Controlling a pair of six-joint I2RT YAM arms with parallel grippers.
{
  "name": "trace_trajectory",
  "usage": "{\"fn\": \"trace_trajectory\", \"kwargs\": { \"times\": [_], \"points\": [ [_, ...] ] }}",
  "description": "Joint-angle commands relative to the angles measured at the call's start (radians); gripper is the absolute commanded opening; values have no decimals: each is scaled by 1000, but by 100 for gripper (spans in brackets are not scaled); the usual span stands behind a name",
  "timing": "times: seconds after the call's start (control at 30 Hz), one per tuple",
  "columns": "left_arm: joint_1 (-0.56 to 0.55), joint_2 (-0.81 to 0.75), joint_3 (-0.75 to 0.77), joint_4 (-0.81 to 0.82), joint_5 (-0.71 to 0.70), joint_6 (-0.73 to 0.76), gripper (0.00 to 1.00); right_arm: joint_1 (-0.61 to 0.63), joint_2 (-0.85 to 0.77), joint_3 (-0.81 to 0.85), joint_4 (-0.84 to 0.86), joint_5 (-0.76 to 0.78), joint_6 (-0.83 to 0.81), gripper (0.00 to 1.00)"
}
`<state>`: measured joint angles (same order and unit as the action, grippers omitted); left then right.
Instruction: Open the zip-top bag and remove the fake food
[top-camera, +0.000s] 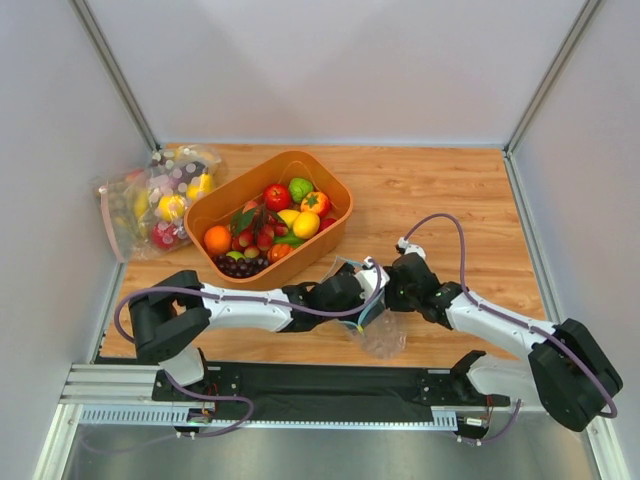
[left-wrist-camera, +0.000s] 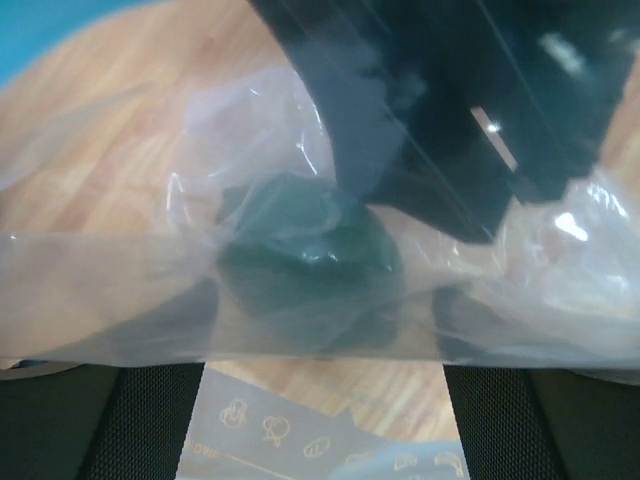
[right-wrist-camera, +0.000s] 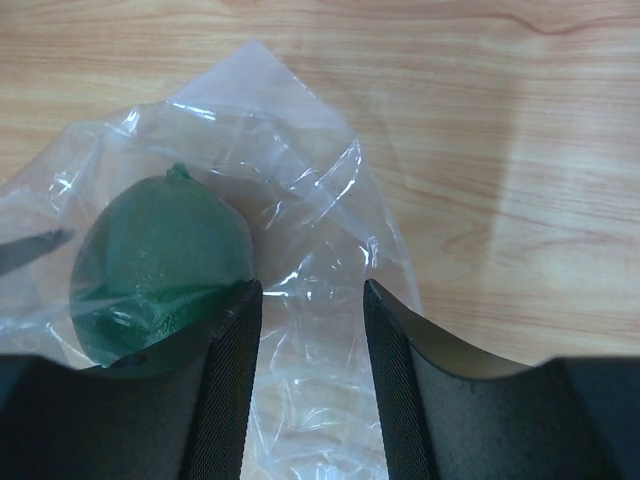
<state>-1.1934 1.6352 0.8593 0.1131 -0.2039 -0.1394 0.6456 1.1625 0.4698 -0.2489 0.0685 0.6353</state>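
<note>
One orange tub (top-camera: 348, 200); one zip-top bag (top-camera: 382, 338); one dark green fruit (right-wrist-camera: 165, 250) inside it; several filled bags (top-camera: 150, 200) far left, exact count unclear.

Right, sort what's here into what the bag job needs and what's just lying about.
For the job:
- zip-top bag
- dark green fake fruit inside it

Lying about:
- orange bin of plastic produce
- filled clear bags by the left wall
</note>
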Motion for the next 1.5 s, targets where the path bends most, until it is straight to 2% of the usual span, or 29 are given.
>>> {"fn": "trace_trajectory", "kwargs": {
  "times": [0.0,0.13,0.47,0.53,0.6,0.7,1.0,1.1,1.33,1.47],
  "points": [
    [20,17,4,82,4,20,95,3,16,36,72,-53,-37,47],
    [43,46,3,95,32,20,95,3,19,29,103,-121,-45,47],
    [61,115,17,79,18,3,92,2,-3,26,123,-157,-39,47],
    [61,120,12,79,17,1,71,2,-9,21,123,-157,-34,47],
    [61,112,9,66,17,-2,57,2,-17,18,120,-150,-28,46],
    [61,72,3,40,31,-3,49,2,-24,18,105,-135,-25,46],
    [61,-204,-37,-105,150,-5,47,-4,-20,26,16,-70,-11,34],
    [61,-285,-42,-164,199,-18,48,-6,-11,10,7,-35,1,34],
    [61,-419,-55,-286,216,-40,48,-8,-17,-11,-6,-16,21,33],
    [61,-573,-85,-329,210,-74,48,-8,-20,-10,-24,1,23,33]
  ]
}}
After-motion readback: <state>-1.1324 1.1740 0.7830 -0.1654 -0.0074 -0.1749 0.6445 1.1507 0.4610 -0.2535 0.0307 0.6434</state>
